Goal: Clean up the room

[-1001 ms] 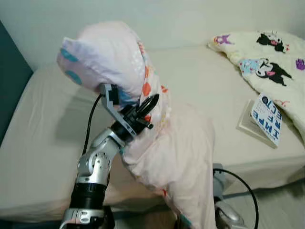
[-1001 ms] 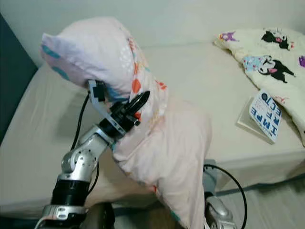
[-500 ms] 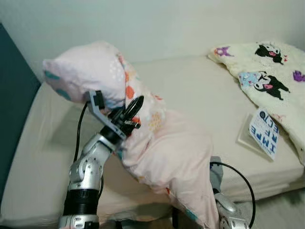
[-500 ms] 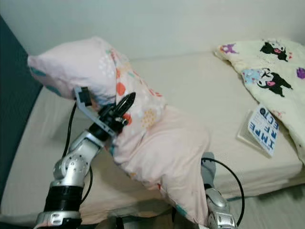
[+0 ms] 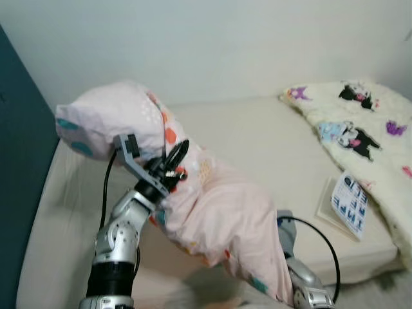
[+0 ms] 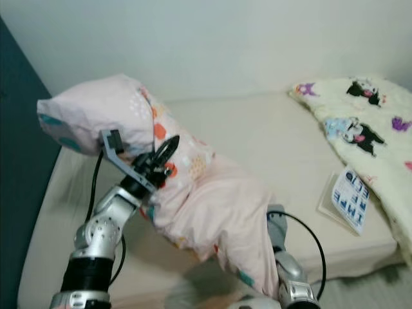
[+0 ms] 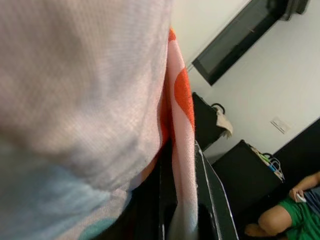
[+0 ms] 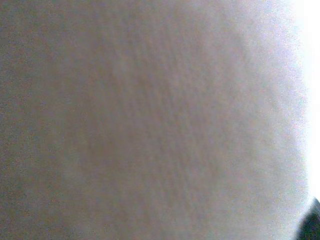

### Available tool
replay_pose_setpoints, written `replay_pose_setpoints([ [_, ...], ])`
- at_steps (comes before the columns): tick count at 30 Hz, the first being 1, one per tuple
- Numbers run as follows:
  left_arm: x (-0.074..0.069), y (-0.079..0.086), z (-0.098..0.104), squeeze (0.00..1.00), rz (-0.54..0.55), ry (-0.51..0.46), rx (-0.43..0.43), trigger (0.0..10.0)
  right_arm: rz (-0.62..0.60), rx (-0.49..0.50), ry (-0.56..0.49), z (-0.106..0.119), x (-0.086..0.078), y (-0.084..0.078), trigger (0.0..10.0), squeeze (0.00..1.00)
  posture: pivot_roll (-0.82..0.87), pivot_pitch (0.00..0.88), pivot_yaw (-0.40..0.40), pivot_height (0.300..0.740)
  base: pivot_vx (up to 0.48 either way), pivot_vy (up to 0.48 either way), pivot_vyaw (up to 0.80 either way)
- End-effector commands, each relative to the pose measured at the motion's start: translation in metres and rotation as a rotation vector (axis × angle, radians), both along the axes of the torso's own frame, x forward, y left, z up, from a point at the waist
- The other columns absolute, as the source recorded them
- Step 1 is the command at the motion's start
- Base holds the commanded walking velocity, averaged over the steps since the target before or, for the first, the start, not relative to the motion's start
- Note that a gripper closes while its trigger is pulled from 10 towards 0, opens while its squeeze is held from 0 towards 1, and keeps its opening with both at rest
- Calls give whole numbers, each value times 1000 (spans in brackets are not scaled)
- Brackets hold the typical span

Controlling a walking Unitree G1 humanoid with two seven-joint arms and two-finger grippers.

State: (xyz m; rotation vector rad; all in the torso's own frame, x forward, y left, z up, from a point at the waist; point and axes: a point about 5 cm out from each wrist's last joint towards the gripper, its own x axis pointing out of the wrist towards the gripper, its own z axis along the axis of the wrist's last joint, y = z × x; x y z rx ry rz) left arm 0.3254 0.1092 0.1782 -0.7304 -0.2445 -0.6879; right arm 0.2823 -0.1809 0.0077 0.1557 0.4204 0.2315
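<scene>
Beige bed (image 5: 270, 135) ahead: pillow (image 5: 193, 193) is pinched by left gripper (image 5: 172, 164); right gripper's state cannot be told; pillow should be lowered flat.

A bedroom in a home.
A bed (image 5: 270, 138) with a plain cream sheet stood against a pale wall (image 5: 212, 45), with a cartoon-print quilt (image 5: 360, 138) spread at its far right, a pink patterned pillow (image 5: 193, 193) above its near left and a book (image 5: 346, 205) lying near the right edge.
</scene>
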Motion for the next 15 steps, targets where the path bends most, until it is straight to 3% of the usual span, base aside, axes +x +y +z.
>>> replay_pose_setpoints([
  [1, 0, -14, 4, 0, -53, -21, 5, 10000, 17, -6, -31, 3, 2, 3, 10000, 0, -129, 31, -2, 740, 0, 0, 0],
  [13, 8, -11, 10, 0, -14, -35, 12, 10000, -19, -26, -11, 1, 6, -1, 10000, 0, -128, 9, -2, 740, 0, 0, 0],
  [15, 9, -12, 10, 0, -9, -37, 21, 10000, -17, -26, -12, 1, 7, -1, 10000, 0, -127, 7, -2, 740, 0, 480, 0],
])
